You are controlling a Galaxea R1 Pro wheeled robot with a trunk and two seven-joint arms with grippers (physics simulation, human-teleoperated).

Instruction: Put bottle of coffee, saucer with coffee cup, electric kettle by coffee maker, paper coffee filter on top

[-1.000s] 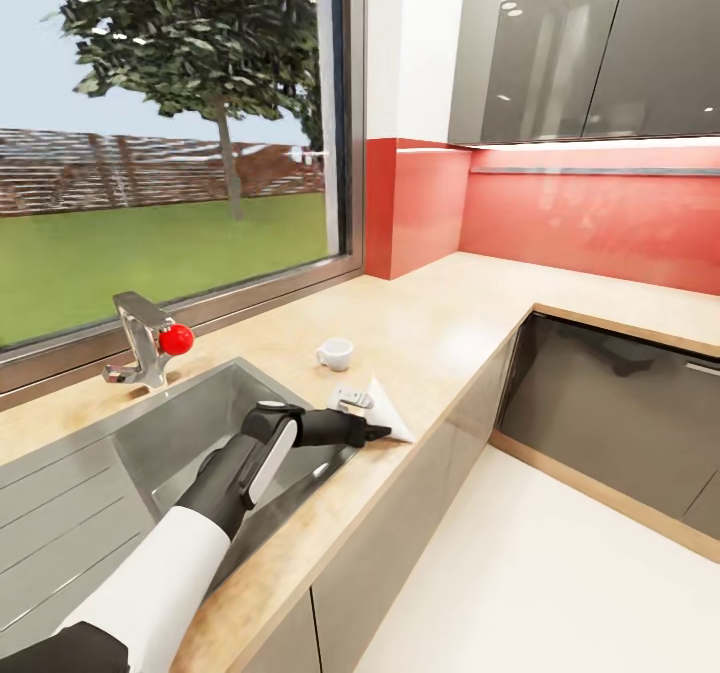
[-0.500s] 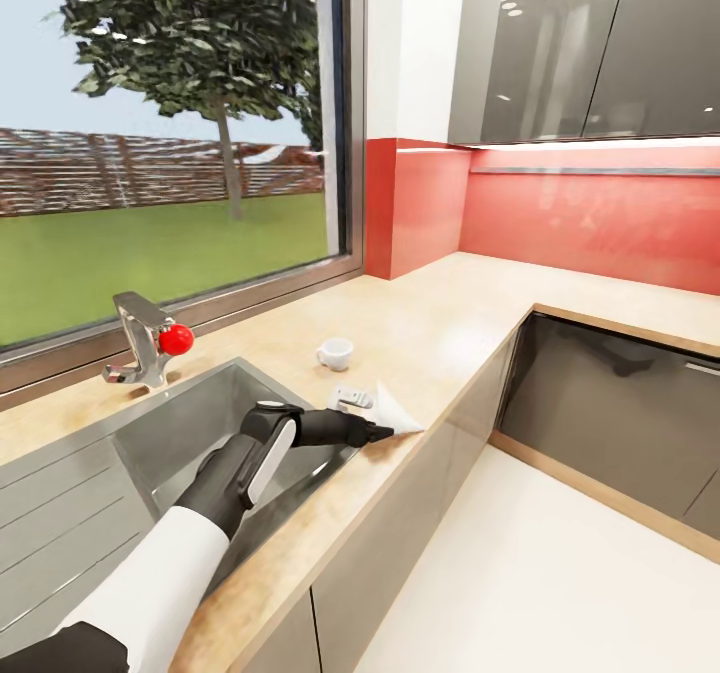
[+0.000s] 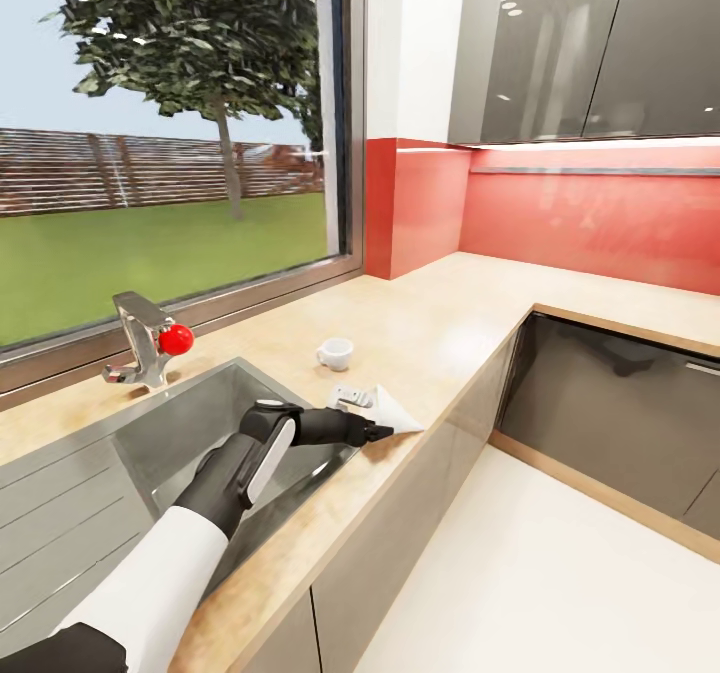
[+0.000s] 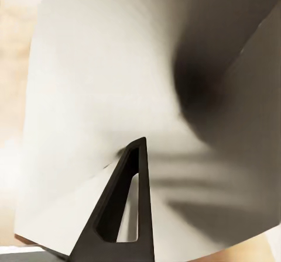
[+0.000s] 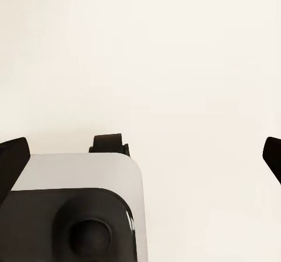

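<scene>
Head view, landmark: we take the brushed steel sink [image 3: 190, 423], sunk in the pale speckled stone countertop [image 3: 450, 323], as our reference.
Head view, left gripper: our black left gripper [image 3: 378, 431] reaches past the sink's far corner, low over the counter near its front edge, its tip at the white paper coffee filter [image 3: 398, 411].
Head view, filter: the thin, cone-like folded filter lies on the counter just beyond the sink, touching the gripper tip.
Head view, grip: we cannot tell from here whether the fingers are clamped on the paper.
Head view, cup: the small white glazed coffee cup [image 3: 336, 353] stands on the counter beyond the sink, near the filter but apart from it.
Head view, other: a chrome tap with a red ball knob [image 3: 150, 348] stands behind the sink; a small grey flat piece [image 3: 350, 395] beside the filter is part of our left gripper.
Left wrist view, filter: the filter [image 4: 134, 98] curves smooth and matte, shadowed in its fold.
Left wrist view, finger: one black hollow triangular finger [image 4: 126, 215] lies against the paper; the other is out of sight, so we leave the grip undecided.
Right wrist view, right gripper: our right gripper [image 5: 143, 157] has its dark fingertips spread wide apart, holding nothing, against a plain cream surface.
Progress: we judge the task early; filter being picked up, cup unplaced.
</scene>
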